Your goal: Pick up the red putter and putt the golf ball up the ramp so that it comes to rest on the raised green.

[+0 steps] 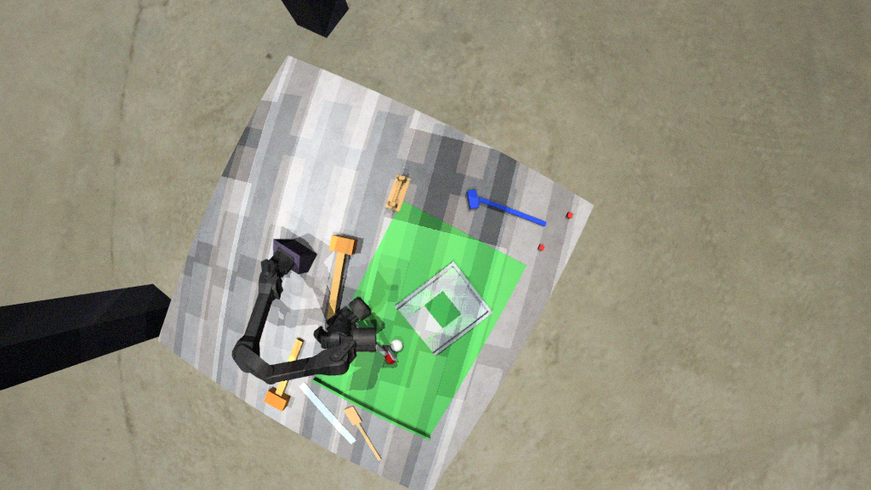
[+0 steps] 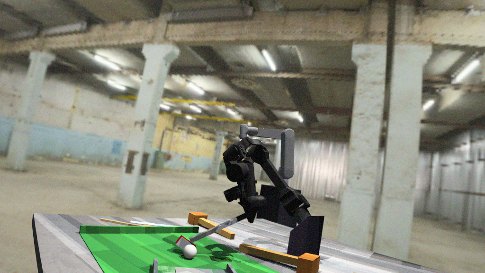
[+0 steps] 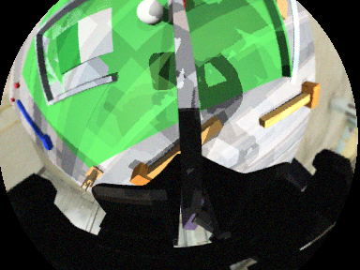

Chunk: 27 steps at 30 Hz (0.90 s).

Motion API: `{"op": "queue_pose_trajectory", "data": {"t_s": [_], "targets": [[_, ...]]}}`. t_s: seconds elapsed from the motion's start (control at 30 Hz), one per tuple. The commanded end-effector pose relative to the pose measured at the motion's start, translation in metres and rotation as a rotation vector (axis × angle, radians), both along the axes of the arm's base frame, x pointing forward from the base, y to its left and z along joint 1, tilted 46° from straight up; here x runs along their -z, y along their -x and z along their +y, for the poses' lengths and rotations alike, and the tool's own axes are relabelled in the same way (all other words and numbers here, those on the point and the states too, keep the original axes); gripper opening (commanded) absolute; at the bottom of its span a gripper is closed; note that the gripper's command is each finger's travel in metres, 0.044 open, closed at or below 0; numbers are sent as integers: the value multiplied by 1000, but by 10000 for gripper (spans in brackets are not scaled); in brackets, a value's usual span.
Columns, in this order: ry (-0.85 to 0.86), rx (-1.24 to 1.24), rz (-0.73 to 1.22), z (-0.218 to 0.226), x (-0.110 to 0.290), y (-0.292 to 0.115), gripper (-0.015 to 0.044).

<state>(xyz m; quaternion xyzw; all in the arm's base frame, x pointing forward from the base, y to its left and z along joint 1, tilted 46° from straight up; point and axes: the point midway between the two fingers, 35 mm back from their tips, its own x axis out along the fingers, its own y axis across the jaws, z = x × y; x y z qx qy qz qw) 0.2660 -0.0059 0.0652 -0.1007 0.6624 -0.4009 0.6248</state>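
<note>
The exterior view shows what the top view hides under my wrist: my gripper (image 1: pixel 341 332) (image 2: pixel 250 215) (image 3: pixel 186 157) is closed on the handle of the red putter (image 1: pixel 390 358) (image 2: pixel 217 229) (image 3: pixel 187 70). It also shows a grey jointed shape (image 2: pixel 287 152) behind my arm, which I can't find from above. The top and wrist views show the blue mallet (image 1: pixel 511 211) (image 3: pixel 34 127), out past the far side of the green mat (image 1: pixel 420 395) (image 2: pixel 115 251) (image 3: pixel 131 117) from my jaws; the exterior view doesn't.

I count one white ball (image 1: pixel 396 345) (image 2: pixel 190 251) (image 3: pixel 150 11), one blue mallet, two orange-headed mallets (image 1: pixel 336 280) (image 2: pixel 278 255) (image 3: pixel 288 110) and two small red cubes (image 1: pixel 569 214) (image 3: pixel 17 85).

The putter's long axis slants down and outward from my jaws, its red-edged head low over the mat, well below them. The ball is right beside that head; I can't tell whether they touch.
</note>
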Motion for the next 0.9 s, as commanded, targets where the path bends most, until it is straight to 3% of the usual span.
{"op": "queue_pose_trajectory", "data": {"t_s": [0.0, 0.53, 0.87], "targets": [[0, 8, -11, 16, 15, -5, 0], [-2, 8, -9, 58, -26, -3, 0], [-3, 2, -6, 54, -21, -3, 0]]}}
